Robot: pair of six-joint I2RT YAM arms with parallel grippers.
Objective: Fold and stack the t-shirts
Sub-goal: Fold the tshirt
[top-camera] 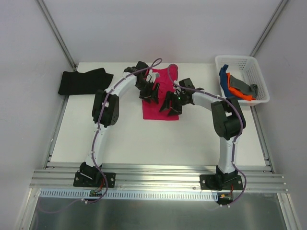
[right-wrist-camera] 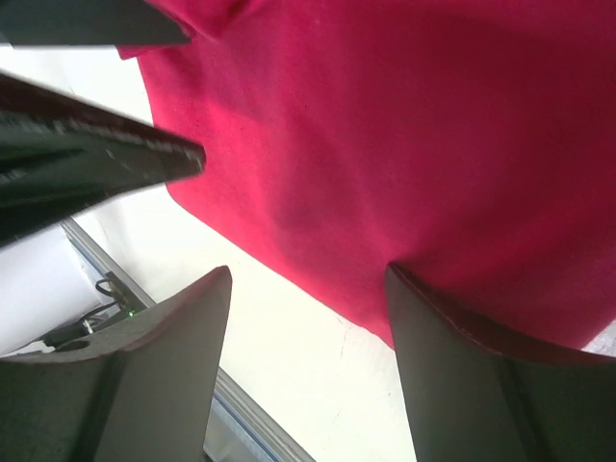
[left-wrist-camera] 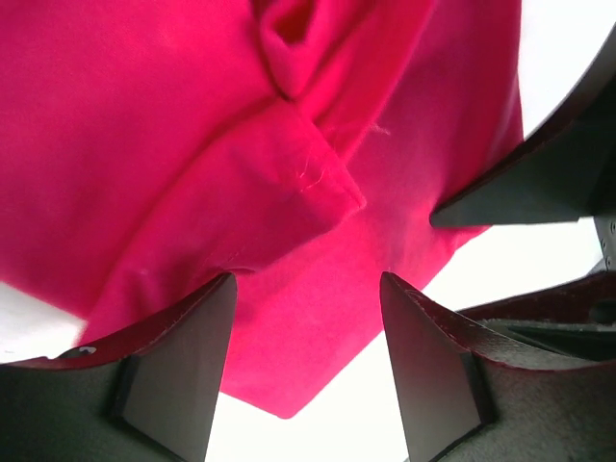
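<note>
A crimson-pink t-shirt lies partly folded mid-table, one sleeve end trailing toward the back. My left gripper hovers over its left half, open. In the left wrist view the gripper has a folded flap and a corner of the pink t-shirt between its spread fingers, gripping nothing. My right gripper is over the shirt's near right corner, open. In the right wrist view that gripper straddles the pink t-shirt's edge. A black t-shirt lies folded at the far left.
A white lattice basket at the far right holds blue, orange and grey shirts. A finger of the left gripper shows close by in the right wrist view. The metal rail runs along the near edge.
</note>
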